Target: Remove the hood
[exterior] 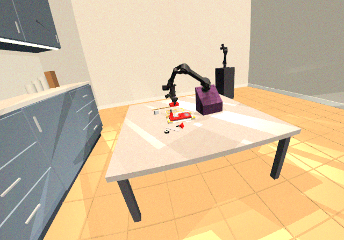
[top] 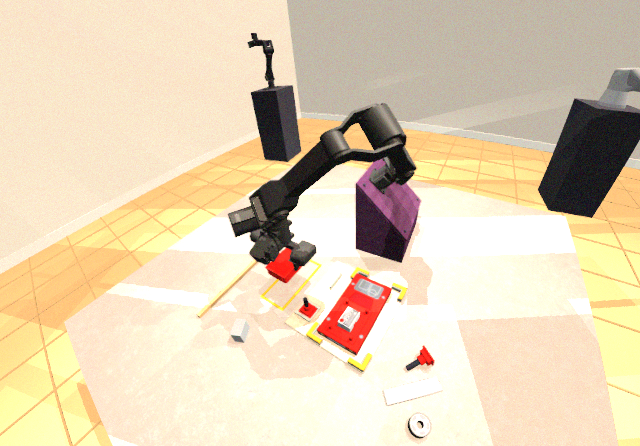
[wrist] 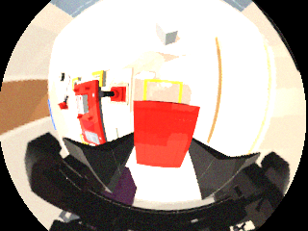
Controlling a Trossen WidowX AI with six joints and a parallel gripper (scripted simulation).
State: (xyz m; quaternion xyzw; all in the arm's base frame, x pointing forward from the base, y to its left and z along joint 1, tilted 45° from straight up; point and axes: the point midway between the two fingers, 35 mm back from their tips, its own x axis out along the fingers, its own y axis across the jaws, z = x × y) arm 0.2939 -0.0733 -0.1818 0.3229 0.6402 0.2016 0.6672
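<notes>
The table (top: 522,286) (exterior: 194,148) is seen as the largest thing. By the arm (top: 310,170) (exterior: 191,71), mounted on the purple block (top: 382,219) (exterior: 209,102), the gripper (top: 289,255) (exterior: 174,103) (wrist: 162,137) is carried. The car (top: 357,309) (exterior: 180,116) (wrist: 89,113) is placed between yellow corners. The red hood (top: 283,265) (exterior: 172,104) (wrist: 165,135) is held between the fingers, which are spread quite wide, closed on its sides. It is seen near the yellow outline (top: 271,302) (exterior: 179,109) (wrist: 164,81), partly over it in the top view.
</notes>
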